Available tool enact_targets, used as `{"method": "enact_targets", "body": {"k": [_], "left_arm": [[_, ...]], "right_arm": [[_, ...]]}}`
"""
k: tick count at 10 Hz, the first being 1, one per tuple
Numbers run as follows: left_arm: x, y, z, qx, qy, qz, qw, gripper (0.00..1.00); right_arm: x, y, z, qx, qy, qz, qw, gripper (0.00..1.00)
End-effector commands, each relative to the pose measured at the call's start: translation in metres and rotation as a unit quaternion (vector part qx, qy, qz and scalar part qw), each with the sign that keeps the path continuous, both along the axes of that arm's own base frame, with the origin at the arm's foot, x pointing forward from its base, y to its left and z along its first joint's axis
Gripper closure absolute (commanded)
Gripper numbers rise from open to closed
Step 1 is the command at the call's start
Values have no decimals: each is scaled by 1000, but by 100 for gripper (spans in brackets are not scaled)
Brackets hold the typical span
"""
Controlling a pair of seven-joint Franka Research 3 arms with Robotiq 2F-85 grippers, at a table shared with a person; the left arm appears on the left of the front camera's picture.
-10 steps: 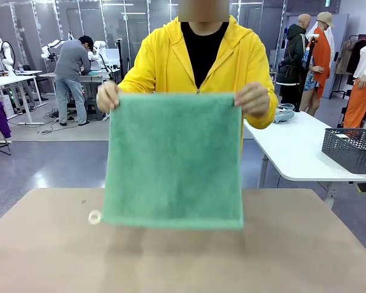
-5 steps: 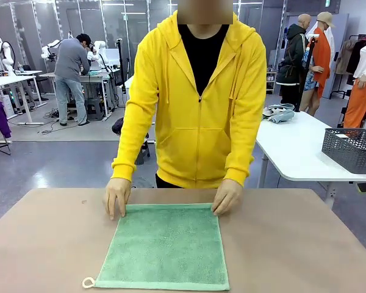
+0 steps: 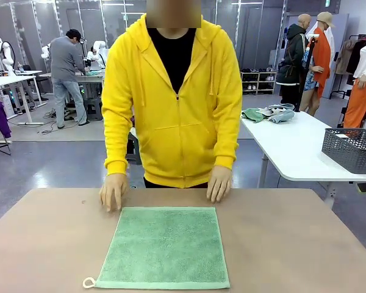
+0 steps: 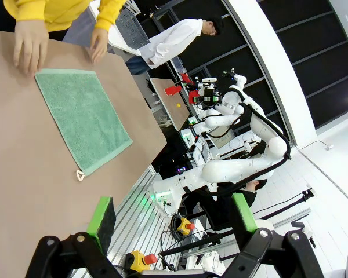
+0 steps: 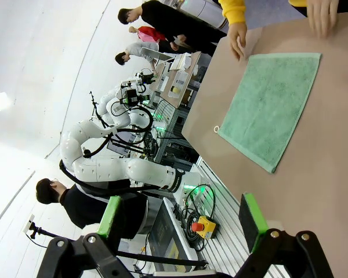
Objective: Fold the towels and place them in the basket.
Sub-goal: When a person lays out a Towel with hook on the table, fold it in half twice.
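Brown table in foreground. Person in yellow hoodie standing at far side. Green towel spread flat at table's middle. Grey basket on white side table, far right. Hands resting by towel's far corners. Left gripper and right gripper spread wide, holding nothing. Loop at near left corner.

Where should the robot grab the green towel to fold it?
Probably its two near corners, pinched from the robot's side. The green towel lies flat and spread, with its near edge facing the robot. The person's one hand and other hand sit by the far corners.
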State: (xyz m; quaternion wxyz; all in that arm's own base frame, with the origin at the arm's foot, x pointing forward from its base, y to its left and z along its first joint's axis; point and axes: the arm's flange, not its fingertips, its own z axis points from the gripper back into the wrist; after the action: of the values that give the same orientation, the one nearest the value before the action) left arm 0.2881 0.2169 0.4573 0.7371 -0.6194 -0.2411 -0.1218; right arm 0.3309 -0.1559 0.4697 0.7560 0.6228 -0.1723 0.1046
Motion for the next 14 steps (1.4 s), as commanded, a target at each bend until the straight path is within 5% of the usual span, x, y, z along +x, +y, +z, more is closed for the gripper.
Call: {"method": "enact_targets", "body": {"k": [1, 8, 9, 12, 14], "left_arm": [[-2, 1, 0, -4, -4, -6, 1000, 0], [0, 0, 0, 0, 0, 0, 1000, 0], [-4, -8, 14, 66, -28, -2, 997, 0], [-2, -49, 54, 262, -94, -21, 960, 0], [6, -91, 71, 391, -144, -53, 907, 0]], "right_arm": [[0, 0, 1, 6, -5, 2, 1000, 0], [0, 0, 0, 0, 0, 0, 1000, 0], [-6, 9, 16, -48, -32, 11, 998, 0], [-11, 67, 65, -211, -122, 76, 967, 0], [-11, 123, 77, -339, -179, 132, 914, 0]]}}
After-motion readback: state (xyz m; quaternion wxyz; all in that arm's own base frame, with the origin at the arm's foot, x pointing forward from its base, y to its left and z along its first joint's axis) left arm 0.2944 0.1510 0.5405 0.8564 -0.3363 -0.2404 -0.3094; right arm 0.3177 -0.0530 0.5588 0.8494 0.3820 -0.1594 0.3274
